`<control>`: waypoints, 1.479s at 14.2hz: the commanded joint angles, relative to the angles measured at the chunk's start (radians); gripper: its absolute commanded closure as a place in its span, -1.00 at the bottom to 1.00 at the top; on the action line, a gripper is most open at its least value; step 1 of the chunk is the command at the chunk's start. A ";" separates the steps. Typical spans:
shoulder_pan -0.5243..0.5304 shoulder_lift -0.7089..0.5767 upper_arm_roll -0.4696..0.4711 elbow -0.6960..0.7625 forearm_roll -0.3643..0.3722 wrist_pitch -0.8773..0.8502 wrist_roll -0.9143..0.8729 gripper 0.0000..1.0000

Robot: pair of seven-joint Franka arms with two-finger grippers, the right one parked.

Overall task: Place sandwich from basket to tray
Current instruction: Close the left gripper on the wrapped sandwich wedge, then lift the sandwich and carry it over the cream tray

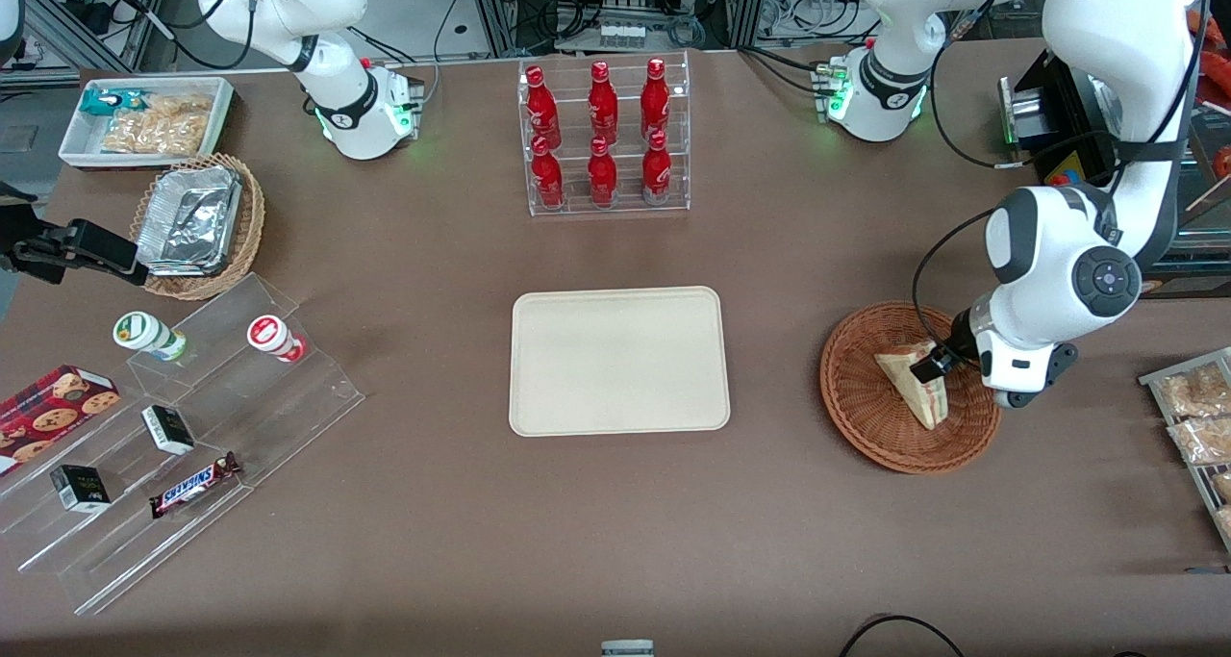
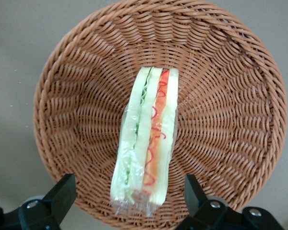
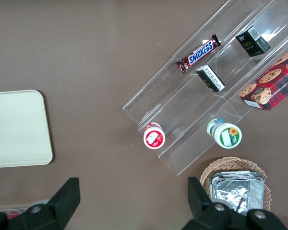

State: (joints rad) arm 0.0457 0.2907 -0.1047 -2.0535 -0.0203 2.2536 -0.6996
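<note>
The left arm's gripper hangs low over the round reddish-brown wicker basket — fingers spread wide. Between them lies the clear-wrapped triangular white-bread sandwich, ungripped. The cream rectangular tray sits well apart — toward the parked arm.

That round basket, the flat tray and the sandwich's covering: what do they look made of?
The basket looks like woven wicker, reddish-brown, with ribbed strands spiralling around it. The tray seems to be smooth matte plastic, cream and uniform, though that is a guess. The sandwich lies in thin clear film, shown by its glossy crinkles. The claw hovers open on either side of the sandwich.
</note>
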 commanded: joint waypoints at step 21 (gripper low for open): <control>-0.041 0.013 -0.105 0.119 -0.007 0.046 0.048 0.84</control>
State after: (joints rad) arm 0.0221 0.3365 -0.1647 -1.9537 -0.0216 2.3200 -0.6633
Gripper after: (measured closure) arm 0.824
